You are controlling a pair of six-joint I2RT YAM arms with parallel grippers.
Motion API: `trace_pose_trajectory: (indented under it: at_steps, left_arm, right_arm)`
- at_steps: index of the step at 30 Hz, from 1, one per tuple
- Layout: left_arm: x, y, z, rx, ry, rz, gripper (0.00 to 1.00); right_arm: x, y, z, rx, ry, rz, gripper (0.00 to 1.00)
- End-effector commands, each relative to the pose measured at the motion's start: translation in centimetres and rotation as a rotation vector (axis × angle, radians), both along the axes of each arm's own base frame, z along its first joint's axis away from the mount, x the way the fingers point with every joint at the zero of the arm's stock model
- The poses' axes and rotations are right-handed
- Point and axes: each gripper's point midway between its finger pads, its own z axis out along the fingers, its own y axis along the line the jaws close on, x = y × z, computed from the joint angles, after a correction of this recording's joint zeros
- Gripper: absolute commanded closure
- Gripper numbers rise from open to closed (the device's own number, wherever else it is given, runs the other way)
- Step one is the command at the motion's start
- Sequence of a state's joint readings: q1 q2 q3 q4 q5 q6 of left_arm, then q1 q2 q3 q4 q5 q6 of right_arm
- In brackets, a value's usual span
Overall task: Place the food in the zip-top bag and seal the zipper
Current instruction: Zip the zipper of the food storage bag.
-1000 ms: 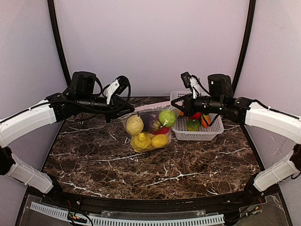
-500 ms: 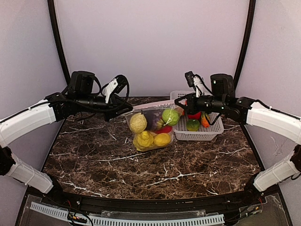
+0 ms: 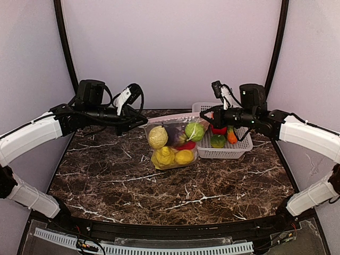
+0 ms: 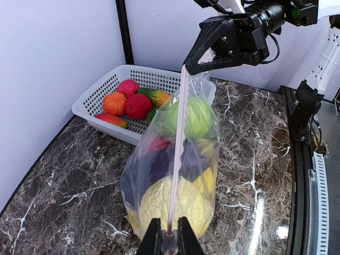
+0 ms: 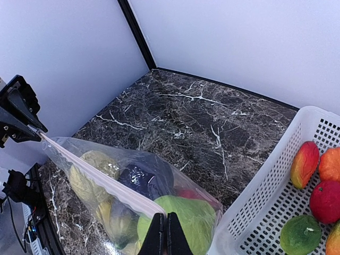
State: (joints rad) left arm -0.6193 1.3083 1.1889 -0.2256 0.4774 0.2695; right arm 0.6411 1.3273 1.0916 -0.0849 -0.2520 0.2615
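Note:
The clear zip-top bag hangs between both grippers, its bottom resting on the marble table. Inside it I see yellow, green, red and dark purple food. The pinkish zipper is stretched taut in a straight line. My left gripper is shut on the zipper's left end. My right gripper is shut on the zipper's right end, above the green fruit. From the top view, the left gripper and right gripper stand at the bag's two upper corners.
A white lattice basket stands right of the bag, against it, holding red, orange and green toy food. Walls close the table at back and sides. Bare marble lies in front of the bag.
My right gripper has shifted slightly to the right with the bag, my left gripper slightly to the left, and the bag now hangs straighter with its zipper pulled tauter.

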Motion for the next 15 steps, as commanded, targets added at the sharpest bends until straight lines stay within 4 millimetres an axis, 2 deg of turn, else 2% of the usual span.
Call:
trace_pose_trajectory:
  at_steps: [1,15]
  left_arm:
    - [-0.29,1.97,0.11,0.028,0.005,0.042,0.99]
    - [0.41,2.86,0.26,0.031,-0.001,0.071,0.99]
  right_arm:
    - [2.04,-3.61,0.20,-0.023,-0.019,-0.162,1.00]
    - [2.18,-4.27,0.13,-0.018,-0.013,-0.178,1.00]
